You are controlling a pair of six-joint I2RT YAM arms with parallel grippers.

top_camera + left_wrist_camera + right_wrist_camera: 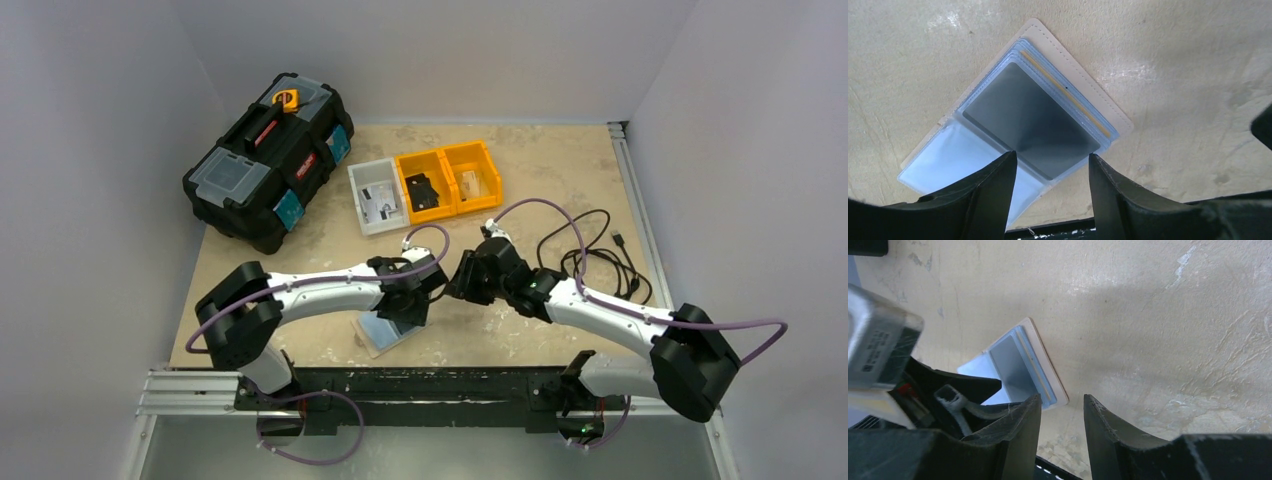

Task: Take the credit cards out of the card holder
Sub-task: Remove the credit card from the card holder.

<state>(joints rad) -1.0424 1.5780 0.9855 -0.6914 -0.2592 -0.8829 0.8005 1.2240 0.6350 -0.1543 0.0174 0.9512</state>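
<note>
While left claw (1052, 155) and right claw (1062, 397) gape empty, the card holder (1088, 92) contains a dark card (1030, 120).

My top camera looks down from six o'clock; both wrist cameras sit close over the card holder (1068, 75), seen in all three.

The card holder (1075, 75) has a pale cream cover edged with a line of fine stitching, and its clear sleeves look bluish. One sleeve shows a dark grey credit card (1030, 127) with a soft sheen, next to a thin tan-yellow stripe. The worktop (560, 170) is mottled beige. The toolbox (265, 165) is black with red and teal accents and grey lids. One bin (356, 200) is pale grey, and two more bins (449, 182) are orange-yellow. The left arm (320, 290) and right arm (610, 305) are white and black with purple cables (540, 202). Another cable (590, 250) is black.
</note>
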